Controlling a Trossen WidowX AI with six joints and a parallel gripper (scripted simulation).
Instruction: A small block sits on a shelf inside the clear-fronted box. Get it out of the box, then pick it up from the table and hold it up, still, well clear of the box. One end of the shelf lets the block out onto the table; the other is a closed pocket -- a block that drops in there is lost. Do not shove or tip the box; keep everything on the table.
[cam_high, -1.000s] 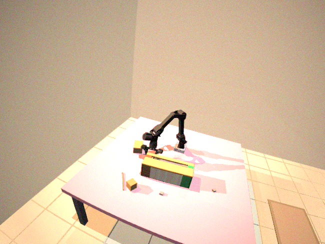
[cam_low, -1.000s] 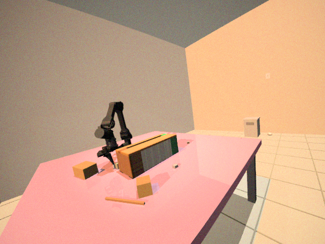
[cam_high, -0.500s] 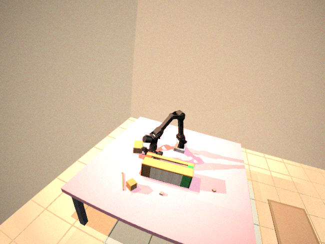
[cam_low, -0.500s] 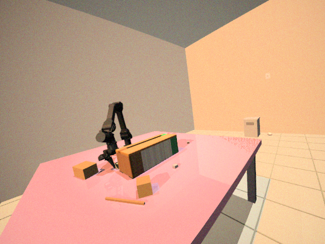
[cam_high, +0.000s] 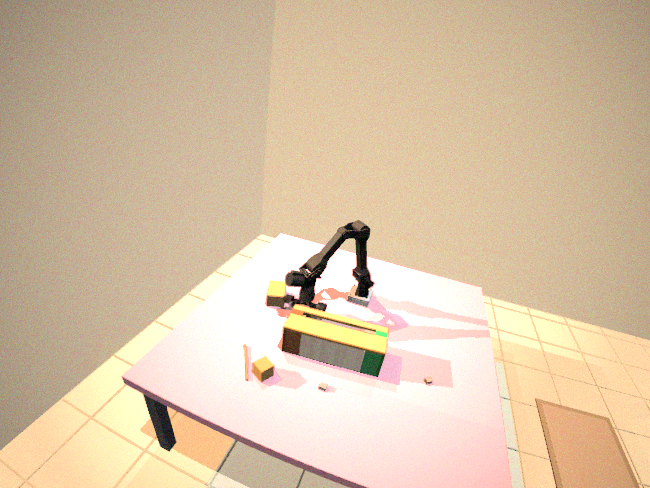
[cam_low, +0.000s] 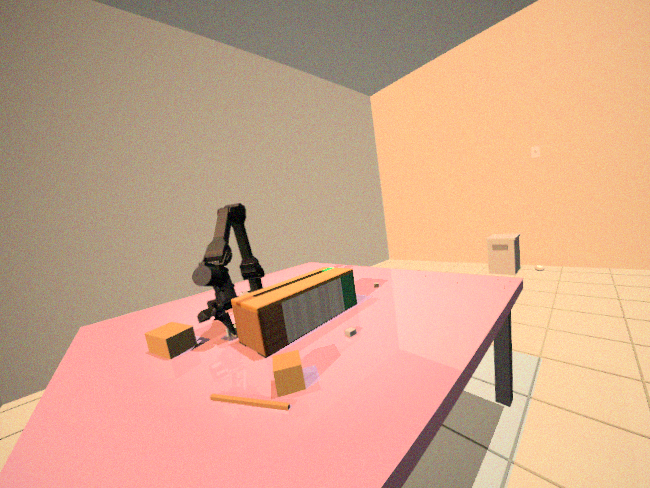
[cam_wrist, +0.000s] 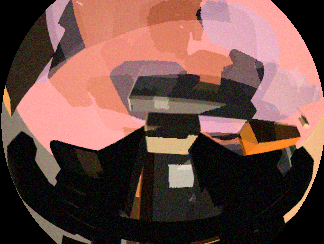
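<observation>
The box stands upright on the table, with a yellow-orange top, grey clear front, brown end and green end. My gripper is low behind its brown end and shut on the small block, which shows a cream face and dark top between the fingertips in the wrist view. A pale bit of it shows by the fingertips in the exterior view. In the top view the block is hidden. I cannot tell whether it touches the table.
An orange cube stands close left of my gripper. Another orange cube and an orange stick lie before the brown end. Two small pale cubes, one nearer and one farther right, lie in front.
</observation>
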